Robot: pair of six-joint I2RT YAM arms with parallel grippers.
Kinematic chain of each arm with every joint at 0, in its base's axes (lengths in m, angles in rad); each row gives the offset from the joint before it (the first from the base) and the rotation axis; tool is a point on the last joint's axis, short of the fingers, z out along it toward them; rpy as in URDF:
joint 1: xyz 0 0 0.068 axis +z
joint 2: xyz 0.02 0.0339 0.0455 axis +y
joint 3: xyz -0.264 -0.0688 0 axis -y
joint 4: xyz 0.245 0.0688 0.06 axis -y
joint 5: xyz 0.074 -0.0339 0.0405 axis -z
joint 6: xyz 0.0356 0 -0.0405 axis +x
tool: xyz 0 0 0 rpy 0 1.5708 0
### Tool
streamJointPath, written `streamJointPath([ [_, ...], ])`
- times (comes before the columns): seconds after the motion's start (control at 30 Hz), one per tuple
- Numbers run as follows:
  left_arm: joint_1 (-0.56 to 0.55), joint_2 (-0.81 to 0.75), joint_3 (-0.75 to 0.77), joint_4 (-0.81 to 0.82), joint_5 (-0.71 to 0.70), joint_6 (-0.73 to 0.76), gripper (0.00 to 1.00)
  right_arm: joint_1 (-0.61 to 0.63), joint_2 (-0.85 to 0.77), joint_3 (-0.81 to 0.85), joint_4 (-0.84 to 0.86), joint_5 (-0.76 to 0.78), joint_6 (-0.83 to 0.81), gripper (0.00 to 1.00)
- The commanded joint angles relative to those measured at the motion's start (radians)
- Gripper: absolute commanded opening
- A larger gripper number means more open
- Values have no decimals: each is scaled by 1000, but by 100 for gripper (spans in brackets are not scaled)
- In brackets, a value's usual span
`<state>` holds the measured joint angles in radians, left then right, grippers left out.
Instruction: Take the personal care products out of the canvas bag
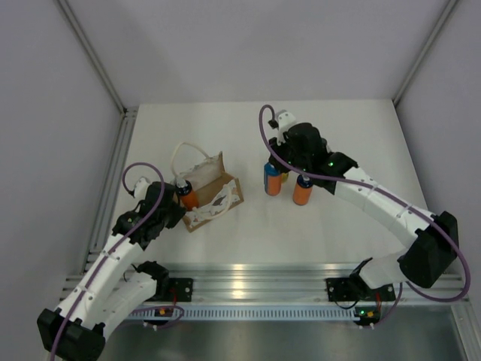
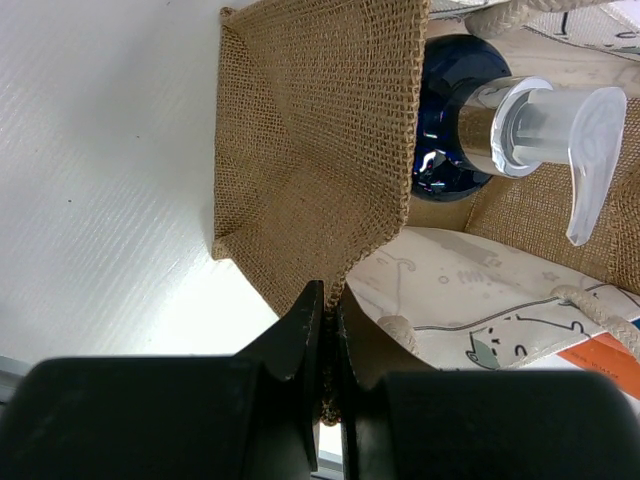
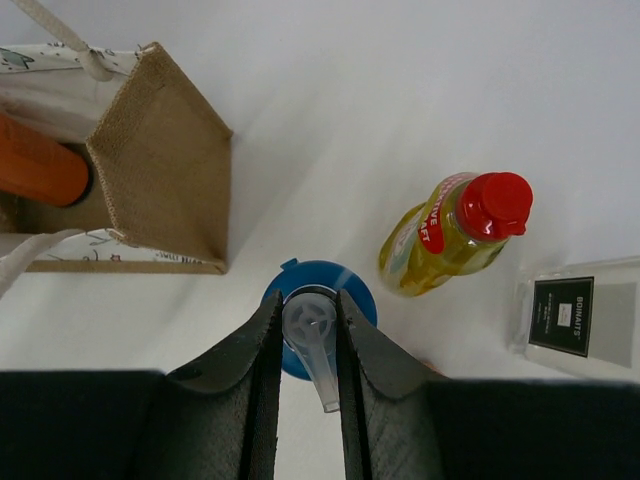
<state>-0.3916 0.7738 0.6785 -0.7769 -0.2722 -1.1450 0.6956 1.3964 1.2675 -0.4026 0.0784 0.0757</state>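
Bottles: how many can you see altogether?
5: blue in the right gripper; yellow, whitish and orange beside it; another orange in the canvas bag, which may hide more.

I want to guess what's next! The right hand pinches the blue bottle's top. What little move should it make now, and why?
Probably lower the blue bottle the last bit to the table, then let go. It seems to hang just above the table beside the yellow bottle, outside the canvas bag, while an orange bottle sits inside the bag the left gripper pinches.
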Motion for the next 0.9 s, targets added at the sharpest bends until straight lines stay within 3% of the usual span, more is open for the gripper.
streamJointPath([
  [0.0,0,2,-33,-28,31,16,0,-22,-92,-46,304,-31,41,0],
  [0.47,0,2,-34,-27,33,8,0,-25,-54,-143,469,-28,21,0],
  [0.87,0,4,-34,-27,28,1,0,-33,27,-163,479,-29,22,0],
])
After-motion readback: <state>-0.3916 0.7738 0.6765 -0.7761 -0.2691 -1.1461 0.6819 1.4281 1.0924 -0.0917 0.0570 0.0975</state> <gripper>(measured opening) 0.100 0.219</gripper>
